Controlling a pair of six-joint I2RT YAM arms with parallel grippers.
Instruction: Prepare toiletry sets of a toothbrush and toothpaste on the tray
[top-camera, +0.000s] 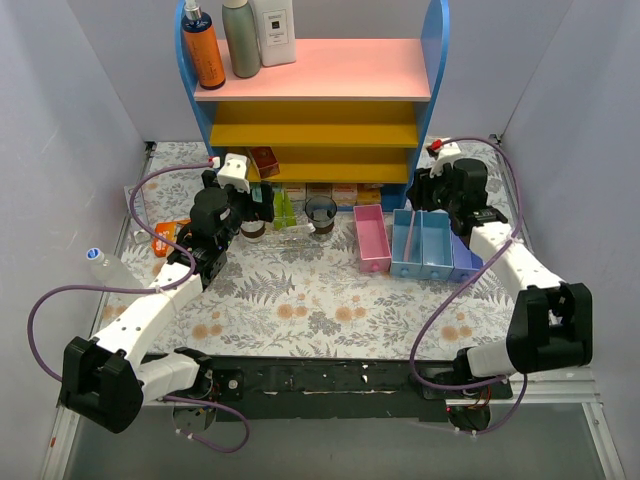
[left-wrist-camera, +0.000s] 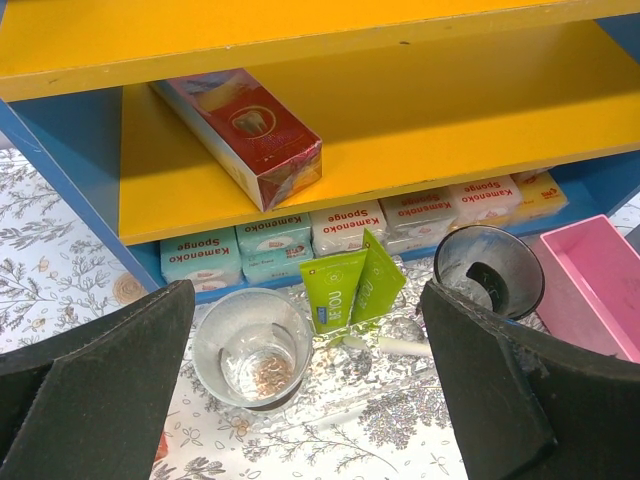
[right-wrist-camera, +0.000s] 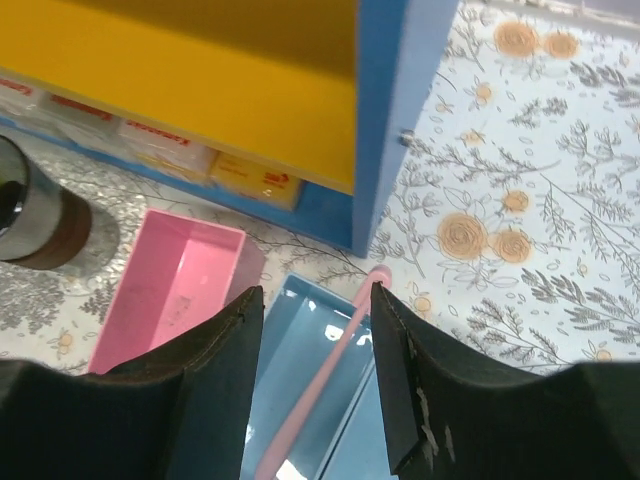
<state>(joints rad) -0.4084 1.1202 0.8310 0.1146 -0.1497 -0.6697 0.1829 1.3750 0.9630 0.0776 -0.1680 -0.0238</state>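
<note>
Toothpaste (left-wrist-camera: 335, 295): flat, glossy lime-green tubes

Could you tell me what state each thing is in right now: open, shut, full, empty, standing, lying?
left gripper: wide open, empty.
right gripper: open, the pink stick showing between its fingers.
clear cup: upright, empty.
dark cup: upright.
toothpaste tubes: two, standing between the cups.
white toothbrush: lying flat.
pink bin: empty.
blue bin: holds the pink stick.
</note>
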